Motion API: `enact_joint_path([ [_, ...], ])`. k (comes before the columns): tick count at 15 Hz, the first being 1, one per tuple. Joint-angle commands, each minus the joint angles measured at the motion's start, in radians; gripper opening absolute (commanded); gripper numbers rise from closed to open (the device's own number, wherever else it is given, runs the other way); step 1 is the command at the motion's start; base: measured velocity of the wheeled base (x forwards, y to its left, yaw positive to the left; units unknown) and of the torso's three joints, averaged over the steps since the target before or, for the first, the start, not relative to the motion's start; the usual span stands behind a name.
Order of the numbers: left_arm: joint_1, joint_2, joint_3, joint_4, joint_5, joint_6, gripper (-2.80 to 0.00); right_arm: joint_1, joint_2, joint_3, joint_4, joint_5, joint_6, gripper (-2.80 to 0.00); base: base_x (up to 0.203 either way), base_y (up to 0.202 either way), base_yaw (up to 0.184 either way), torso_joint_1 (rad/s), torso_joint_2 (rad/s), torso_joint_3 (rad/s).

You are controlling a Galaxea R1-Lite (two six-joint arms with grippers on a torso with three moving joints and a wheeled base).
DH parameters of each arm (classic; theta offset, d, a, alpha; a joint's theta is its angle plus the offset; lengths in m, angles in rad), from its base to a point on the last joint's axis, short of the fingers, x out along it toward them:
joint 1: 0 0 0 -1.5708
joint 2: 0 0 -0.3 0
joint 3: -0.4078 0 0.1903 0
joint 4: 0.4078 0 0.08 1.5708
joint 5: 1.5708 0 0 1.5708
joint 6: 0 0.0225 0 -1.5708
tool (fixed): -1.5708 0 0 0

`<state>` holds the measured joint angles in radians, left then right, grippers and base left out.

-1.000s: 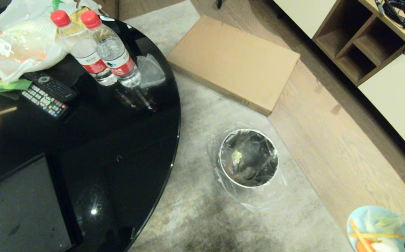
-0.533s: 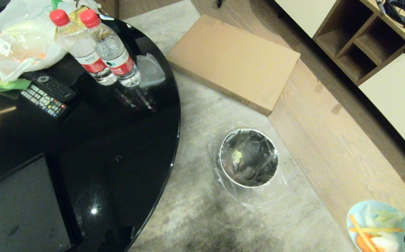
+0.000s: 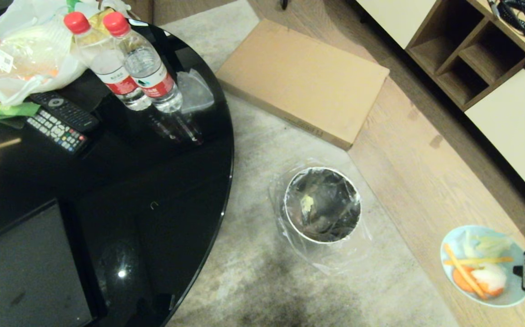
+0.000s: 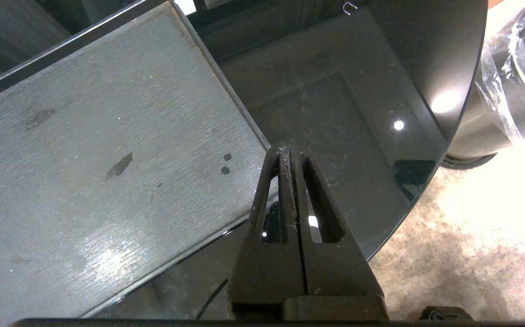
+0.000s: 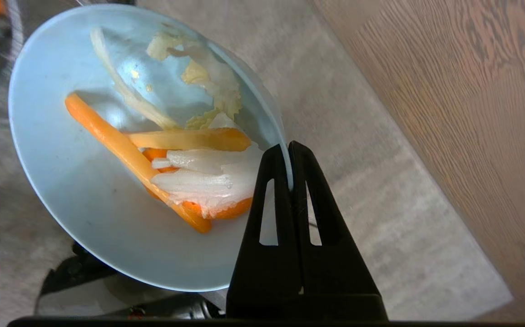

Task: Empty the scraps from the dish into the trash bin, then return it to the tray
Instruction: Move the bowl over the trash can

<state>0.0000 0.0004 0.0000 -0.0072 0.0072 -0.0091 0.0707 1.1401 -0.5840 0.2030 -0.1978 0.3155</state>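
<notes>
The pale blue dish [image 3: 485,265] hangs in the air at the lower right of the head view, to the right of the trash bin [image 3: 322,204]. Orange carrot strips and pale peelings, the scraps [image 5: 185,168], lie in it. My right gripper [image 5: 288,150] is shut on the dish [image 5: 108,181] rim; in the head view only its body shows at the right edge. The bin, a metal cylinder with a clear bag liner, stands on the floor beside the table. The black tray [image 3: 22,272] sits on the table's near left. My left gripper [image 4: 287,152] hangs shut and empty over the tray [image 4: 85,136] corner.
The round black table [image 3: 153,181] carries two water bottles [image 3: 126,63], remotes [image 3: 60,120] and a bag of vegetables [image 3: 17,54]. A flat cardboard box [image 3: 303,81] lies on the floor behind the bin. A wooden shelf unit [image 3: 467,54] stands at the far right.
The dish, held by my right gripper, has risen further into the head view and come a little leftward toward the bin. The left arm has stayed still.
</notes>
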Motion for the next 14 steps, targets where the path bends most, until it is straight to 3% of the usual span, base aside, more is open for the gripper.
enact_joint_path([
  [1, 0.0, 0.0, 0.0, 0.0, 0.0, 0.0, -2.8, 0.026, 0.01, -0.029, -0.001, 0.003, 0.004, -2.8, 0.0, 0.0, 0.0, 0.0, 0.0, 0.0],
  [9, 0.0, 0.0, 0.0, 0.0, 0.0, 0.0, -2.8, 0.114, 0.173, -0.135, -0.093, -0.021, -0.014, -2.8, 0.0, 0.0, 0.0, 0.0, 0.0, 0.0],
  [11, 0.0, 0.0, 0.0, 0.0, 0.0, 0.0, -2.8, 0.146, 0.249, -0.179, -0.121, -0.066, -0.047, -2.8, 0.0, 0.0, 0.0, 0.0, 0.0, 0.0],
  [14, 0.0, 0.0, 0.0, 0.0, 0.0, 0.0, -2.8, 0.197, 0.351, -0.208, -0.298, -0.119, -0.133, -2.8, 0.0, 0.0, 0.0, 0.0, 0.0, 0.0],
])
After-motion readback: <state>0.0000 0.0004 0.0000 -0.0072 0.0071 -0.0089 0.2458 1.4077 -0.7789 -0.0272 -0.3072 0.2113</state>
